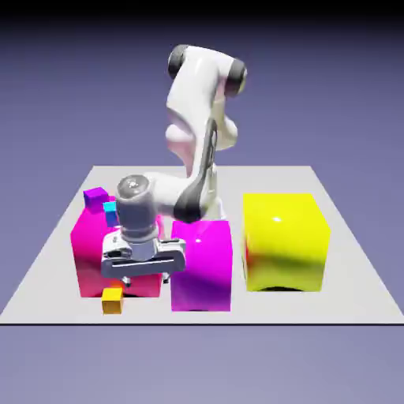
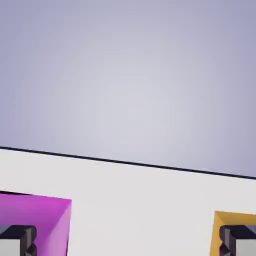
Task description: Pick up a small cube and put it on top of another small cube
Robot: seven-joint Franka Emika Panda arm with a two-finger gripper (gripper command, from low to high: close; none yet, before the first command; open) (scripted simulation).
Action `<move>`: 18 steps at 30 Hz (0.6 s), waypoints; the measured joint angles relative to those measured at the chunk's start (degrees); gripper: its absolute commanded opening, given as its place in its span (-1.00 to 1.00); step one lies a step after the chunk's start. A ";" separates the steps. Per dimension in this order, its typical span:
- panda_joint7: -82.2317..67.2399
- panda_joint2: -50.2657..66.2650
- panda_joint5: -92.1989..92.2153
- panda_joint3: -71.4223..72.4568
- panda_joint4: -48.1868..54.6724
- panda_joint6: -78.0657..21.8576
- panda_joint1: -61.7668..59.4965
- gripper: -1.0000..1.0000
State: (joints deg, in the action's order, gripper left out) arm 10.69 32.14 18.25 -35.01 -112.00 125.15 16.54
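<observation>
Grey table (image 1: pixel 347 268) under a plain blue-violet backdrop, its near edge running along the bottom of the exterior view. Nearest that edge sits the small orange-yellow cube (image 1: pixel 113 300) on the tabletop, just in front of the pink-magenta block (image 1: pixel 91 245). Gripper (image 1: pixel 142 276) hangs directly above and slightly to the exterior view's right of the cube, apart from it, nothing between the fingers. Hand view shows the two grey fingertips (image 2: pixel 20 240) at opposite bottom corners, spread wide, bare table between them; orange-yellow cube (image 2: pixel 220 230) behind the right tip, a magenta block face (image 2: pixel 45 220) behind the left. Purple-magenta block (image 1: pixel 202 268) stands just beside the pink-magenta block on the exterior view's right; big yellow block (image 1: pixel 284 241) further right, apart. Farther back, tiny cyan cube (image 1: pixel 110 208) and a small purple cube (image 1: pixel 95 196) on top of the pink-magenta block, touching each other
</observation>
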 measured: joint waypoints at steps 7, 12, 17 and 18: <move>-4.74 13.77 2.51 -8.10 10.08 -11.89 0.12 0.00; -5.34 18.01 4.83 -4.89 6.58 -5.02 -3.11 0.00; -4.39 14.98 2.86 -6.97 8.58 -9.89 -1.97 -1.00; -3.88 13.42 1.81 -8.04 9.60 -12.39 -1.37 -1.00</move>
State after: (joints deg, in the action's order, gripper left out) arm 6.81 45.56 20.06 -43.05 -102.39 112.76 15.17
